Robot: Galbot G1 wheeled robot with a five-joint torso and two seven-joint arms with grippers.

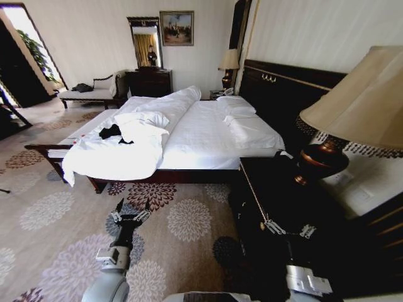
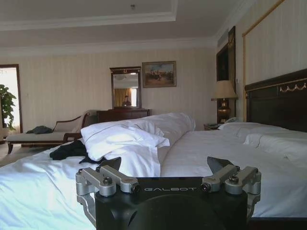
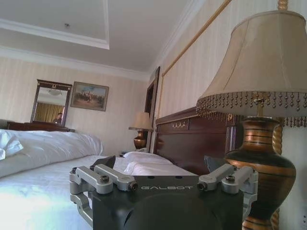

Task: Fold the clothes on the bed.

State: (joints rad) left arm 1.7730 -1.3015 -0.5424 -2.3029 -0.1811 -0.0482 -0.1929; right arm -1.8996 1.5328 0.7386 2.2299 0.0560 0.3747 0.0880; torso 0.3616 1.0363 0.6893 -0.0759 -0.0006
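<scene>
The clothes lie as a crumpled black heap on the white bed, near its left side beside the bunched duvet. In the left wrist view the clothes rest on the bed to the left of the bunched white duvet. My left gripper hangs open over the carpet, short of the bed's near side, and its fingers hold nothing. My right gripper is open above the dark nightstand, well apart from the clothes. The right wrist view shows that gripper empty, with the bed beyond.
A dark nightstand carries a large lamp close to my right arm. The lamp stands right beside the right gripper. A chaise and a dresser with mirror stand at the far wall. Patterned carpet lies before the bed.
</scene>
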